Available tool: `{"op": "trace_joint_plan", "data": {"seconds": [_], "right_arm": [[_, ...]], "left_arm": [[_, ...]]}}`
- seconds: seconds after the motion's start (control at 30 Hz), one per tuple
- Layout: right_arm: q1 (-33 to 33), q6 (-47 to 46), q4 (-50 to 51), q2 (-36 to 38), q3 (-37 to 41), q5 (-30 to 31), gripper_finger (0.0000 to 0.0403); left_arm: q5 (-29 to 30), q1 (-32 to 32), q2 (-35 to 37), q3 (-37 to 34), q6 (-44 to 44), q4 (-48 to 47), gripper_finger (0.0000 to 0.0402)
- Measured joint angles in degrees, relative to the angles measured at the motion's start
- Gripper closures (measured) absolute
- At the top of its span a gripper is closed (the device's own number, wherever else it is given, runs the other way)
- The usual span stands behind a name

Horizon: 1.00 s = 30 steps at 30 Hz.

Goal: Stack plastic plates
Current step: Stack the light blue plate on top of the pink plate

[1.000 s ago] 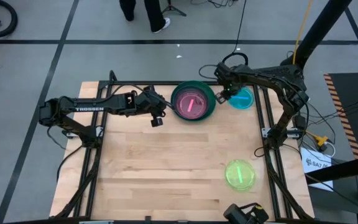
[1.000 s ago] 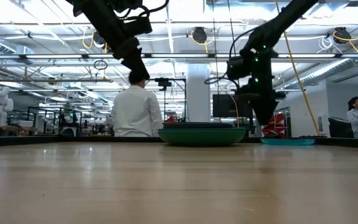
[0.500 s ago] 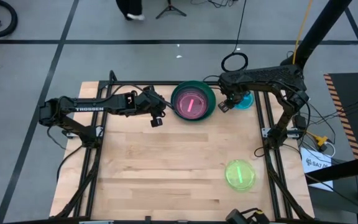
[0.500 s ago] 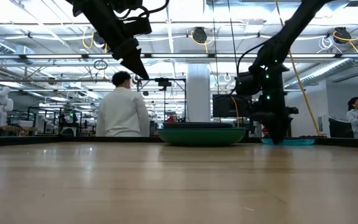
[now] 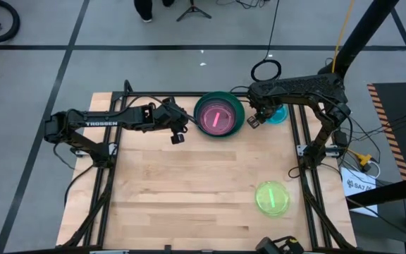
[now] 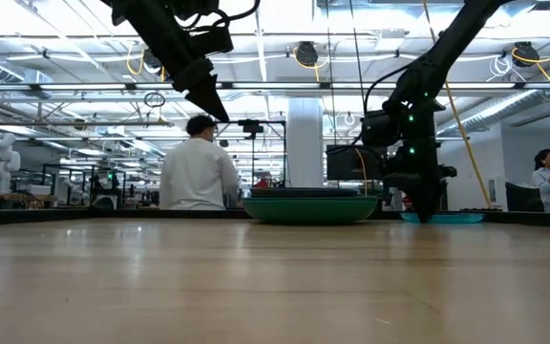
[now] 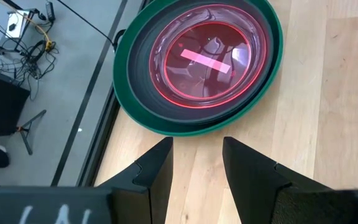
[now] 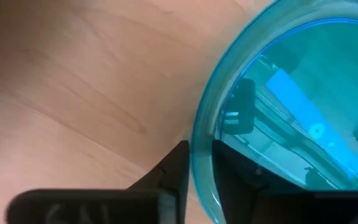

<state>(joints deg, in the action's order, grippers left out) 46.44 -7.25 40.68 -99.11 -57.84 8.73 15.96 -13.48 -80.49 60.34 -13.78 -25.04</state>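
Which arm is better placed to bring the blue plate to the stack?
Right. The right gripper straddles the blue plate's rim; the left gripper hangs open beside the stack.

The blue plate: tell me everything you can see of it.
The blue plate is small, round, translucent plastic with a raised rim. It lies flat on the wooden table near the far right corner, beside the stack of plates, apart from it. The right gripper straddles its rim, one finger inside, one outside; whether they pinch it yet is unclear.

glossy translucent blue plate (image 8: 291, 93), wooden table (image 5: 189, 183)
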Motion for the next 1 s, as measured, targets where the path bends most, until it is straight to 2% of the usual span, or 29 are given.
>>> {"op": "trace_joint_plan", "data": {"seconds": [0.17,0.3,0.67,1.0], "right_arm": [[0.0,0.0,-0.2,0.0,0.0,0.5,0.0382],[0.0,0.5,0.5,0.3,0.0,0.6,0.0399],[-0.9,0.9,3.1,6.2,0.0,0.5,0.04],[-7.4,2.4,-2.6,17.3,0.0,3.3,0.0401]], "left_arm": [[0.0,0.0,0.0,0.0,0.0,0.0,0.0254],[0.0,0.0,0.0,0.0,0.1,0.0,0.0254],[0.0,0.0,0.0,0.0,0.2,0.0,0.0254],[0.0,0.0,0.0,0.0,0.1,0.7,0.0254]]}}
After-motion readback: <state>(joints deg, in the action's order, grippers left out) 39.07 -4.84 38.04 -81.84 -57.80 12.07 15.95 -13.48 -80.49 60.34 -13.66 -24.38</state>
